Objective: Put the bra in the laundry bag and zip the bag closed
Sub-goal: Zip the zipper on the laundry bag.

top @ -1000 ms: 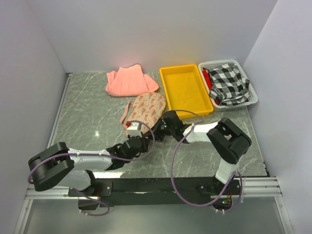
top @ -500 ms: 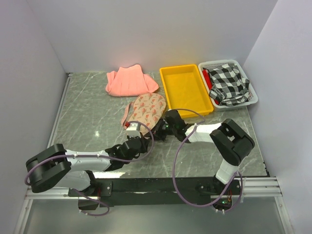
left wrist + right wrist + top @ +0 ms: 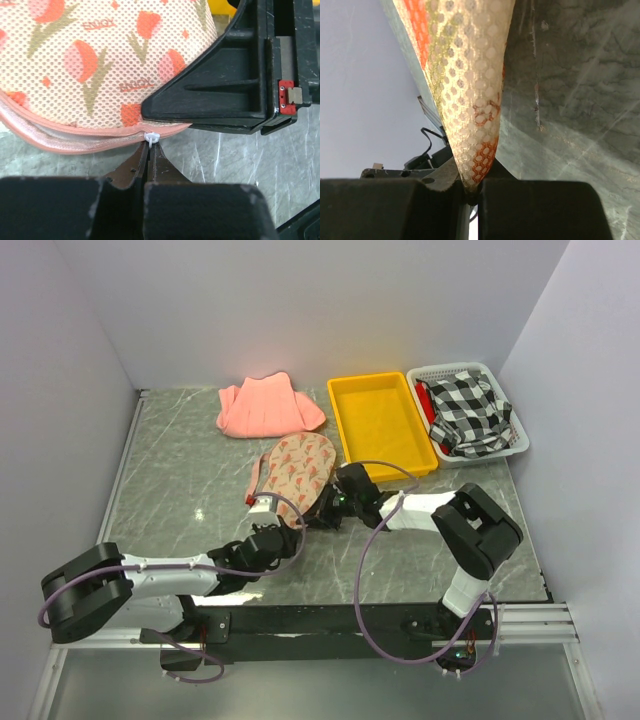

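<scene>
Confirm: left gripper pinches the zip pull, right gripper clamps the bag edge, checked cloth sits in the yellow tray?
One error: the top view shows the checked cloth in the white basket, beside the yellow tray. The rest stands: left gripper pinching the zip pull, right gripper clamping the laundry bag.

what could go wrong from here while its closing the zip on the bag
The left tool pinches only the tiny white zip pull, right at its fingertips, so the pull may slip free under tension. The right tool grips just a thin mesh corner of the laundry bag. If that hold slips, the bag could drag along with the pull rather than zip.
</scene>
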Available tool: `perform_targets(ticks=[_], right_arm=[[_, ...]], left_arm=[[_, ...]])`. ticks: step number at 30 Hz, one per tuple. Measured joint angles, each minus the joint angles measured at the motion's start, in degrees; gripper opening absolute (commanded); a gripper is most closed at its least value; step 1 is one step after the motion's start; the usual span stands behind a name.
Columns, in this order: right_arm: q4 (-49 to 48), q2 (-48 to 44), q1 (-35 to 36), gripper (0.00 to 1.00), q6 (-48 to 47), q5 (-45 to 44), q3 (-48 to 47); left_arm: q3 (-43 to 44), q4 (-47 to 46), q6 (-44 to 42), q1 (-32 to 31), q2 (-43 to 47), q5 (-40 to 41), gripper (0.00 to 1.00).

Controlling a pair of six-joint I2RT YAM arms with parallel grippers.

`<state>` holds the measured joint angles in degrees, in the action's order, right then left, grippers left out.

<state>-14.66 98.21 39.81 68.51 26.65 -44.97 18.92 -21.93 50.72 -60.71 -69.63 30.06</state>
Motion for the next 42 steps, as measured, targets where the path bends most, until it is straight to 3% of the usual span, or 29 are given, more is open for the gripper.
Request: perform_targets(ticks=[22, 42], right_arm=[[9.55, 0.92, -2.89, 0.00, -10.27, 3.21, -4.00], [27.21, 5.75, -3.48, 0.00, -29.55, 0.55, -15.21]], left_arm=[[-2.84, 9.64, 4.98, 0.04, 3.91, 7.13, 0.01], [-1.86, 14.34, 10.25, 0.02, 1.16, 9.38, 0.01]])
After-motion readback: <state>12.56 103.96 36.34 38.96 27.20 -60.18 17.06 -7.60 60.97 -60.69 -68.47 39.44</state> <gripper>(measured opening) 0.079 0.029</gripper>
